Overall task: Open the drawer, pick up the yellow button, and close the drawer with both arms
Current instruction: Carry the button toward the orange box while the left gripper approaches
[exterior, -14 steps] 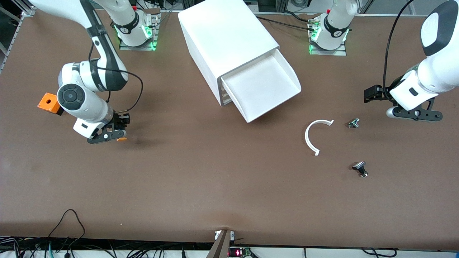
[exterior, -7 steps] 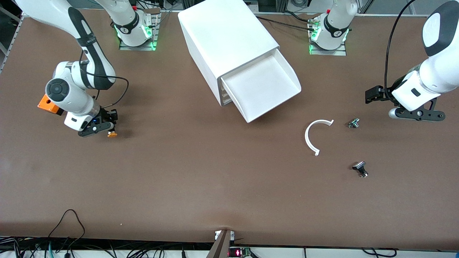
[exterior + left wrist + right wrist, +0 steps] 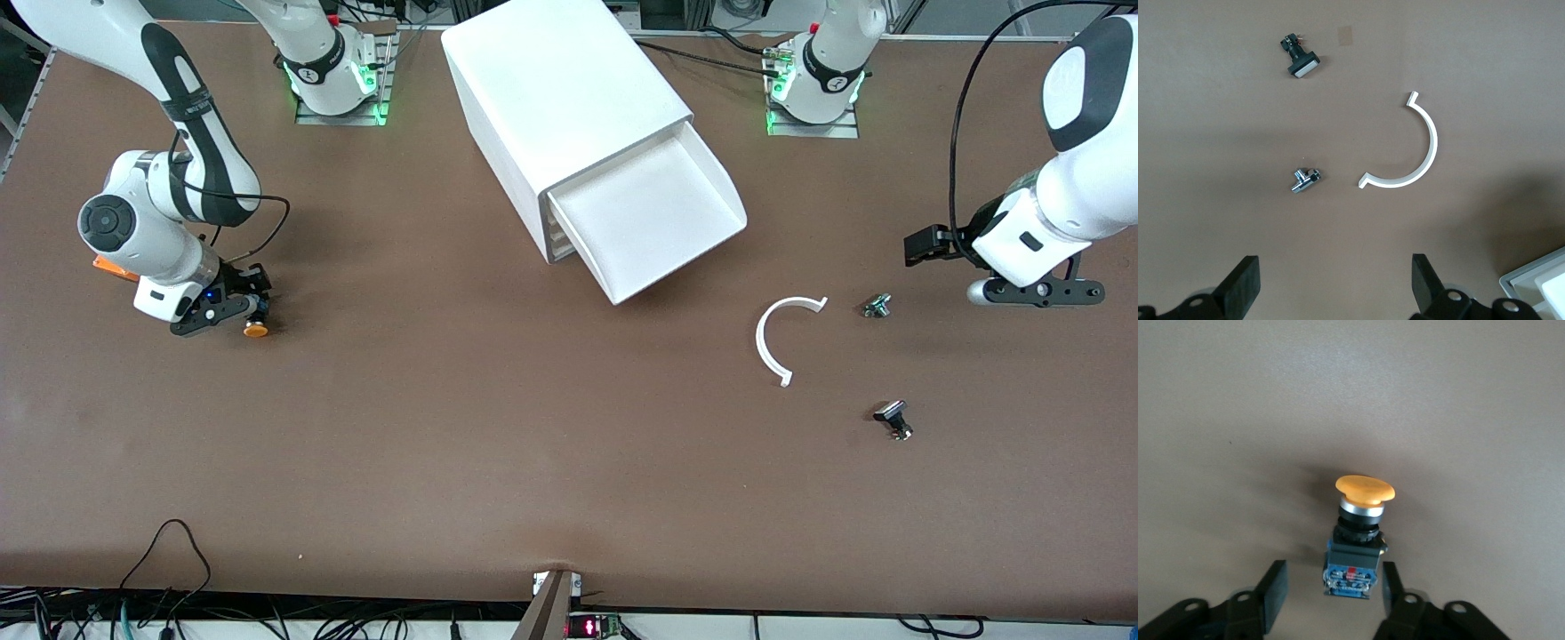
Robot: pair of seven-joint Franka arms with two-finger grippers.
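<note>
1. Cabinet (image 3: 569,107): a big white box standing askew between the two arm bases. Its top drawer (image 3: 653,218) is pulled well out and looks empty, so opening and taking appear done; closing is left.

2. Right arm: it reaches from its base down to the table at its own end, wrist low, next to an orange box (image 3: 114,267) that its forearm mostly hides. The right gripper (image 3: 249,313) sits just above the tabletop, fingers pointing downward.

3. Left arm: it waits at its own end of the table, wrist bent down. The left gripper (image 3: 1335,287) hovers wide apart and empty over bare table near a small silver fitting (image 3: 877,306), a white C-shaped clip (image 3: 775,338) and a black-and-silver part (image 3: 893,420).

4. Button (image 3: 1361,527): orange cap, silver collar, black body with a blue base. It lies between the right gripper's fingers (image 3: 1275,590); the jaws stand partly apart, with a visible gap on one side and the other finger close to the base, so the grip looks let go.

5. Step in hand, as judged: setting the button down. Done well, the jaws spread fully before the wrist lifts straight up, so neither finger drags or tips the button. The drawer front then wants a square push along its slide.
</note>
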